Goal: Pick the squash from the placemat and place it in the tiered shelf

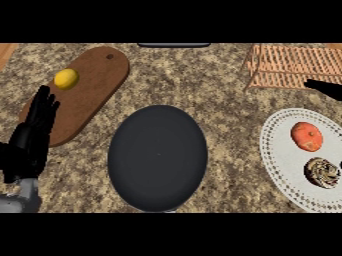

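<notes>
The squash (pixel 307 136), round and orange-red, is lying on the white placemat (pixel 281 150), toward its 12 o'clock side. The placemat, oval with a lacy rim, is sitting at the counter's 3 o'clock. The shelf (pixel 292 67), of light wooden slats, is standing at 1 o'clock, apart from the squash.

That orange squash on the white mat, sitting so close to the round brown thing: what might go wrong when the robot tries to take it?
Two risks, as guesses. The squash lies close to a brown patterned item on the placemat, so the right hand could bump that item. The tiered shelf sits at the counter's far right, partly behind that hand's dark shape, so setting the squash down could catch its slats.
</notes>
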You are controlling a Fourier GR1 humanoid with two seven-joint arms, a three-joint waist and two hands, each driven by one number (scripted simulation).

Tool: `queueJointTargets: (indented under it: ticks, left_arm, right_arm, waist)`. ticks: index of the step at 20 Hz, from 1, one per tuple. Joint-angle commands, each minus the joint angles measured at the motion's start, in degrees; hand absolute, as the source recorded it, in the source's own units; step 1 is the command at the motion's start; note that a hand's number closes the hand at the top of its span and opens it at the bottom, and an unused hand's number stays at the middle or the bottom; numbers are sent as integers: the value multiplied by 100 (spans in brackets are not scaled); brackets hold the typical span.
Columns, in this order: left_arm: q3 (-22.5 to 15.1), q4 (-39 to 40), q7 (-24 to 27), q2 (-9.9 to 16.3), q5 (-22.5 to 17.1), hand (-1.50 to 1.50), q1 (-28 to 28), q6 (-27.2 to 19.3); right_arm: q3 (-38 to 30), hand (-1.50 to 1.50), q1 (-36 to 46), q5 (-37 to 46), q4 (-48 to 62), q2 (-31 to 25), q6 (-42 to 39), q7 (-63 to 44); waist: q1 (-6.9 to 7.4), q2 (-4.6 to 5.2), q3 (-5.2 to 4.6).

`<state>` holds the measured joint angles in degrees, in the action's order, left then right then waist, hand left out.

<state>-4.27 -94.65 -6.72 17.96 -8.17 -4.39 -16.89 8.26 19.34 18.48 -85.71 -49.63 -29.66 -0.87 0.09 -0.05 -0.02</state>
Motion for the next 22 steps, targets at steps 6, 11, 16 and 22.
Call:
queueJointTargets:
  ticks: [6,11,16,22]
  left_arm:
    - [-71,-307,-82,-168,124,0,164,42]
    - [169,-218,-23,-226,214,0,140,197]
    - [107,-569,-599,-312,486,0,27,105]
    - [528,-32,-104,-311,232,0,29,608]
  right_arm:
    - [373,-150,5,1608,768,-52,379,-79]
    - [190,-150,-451,2012,887,566,881,301]
    - [-122,-150,-398,2189,957,709,689,448]
    - [-129,-150,-102,2882,2141,959,1078,1132]
  waist:
    - [70,13,6]
    - [1,4,4]
    - [-6,-3,4]
    - [16,10,3]
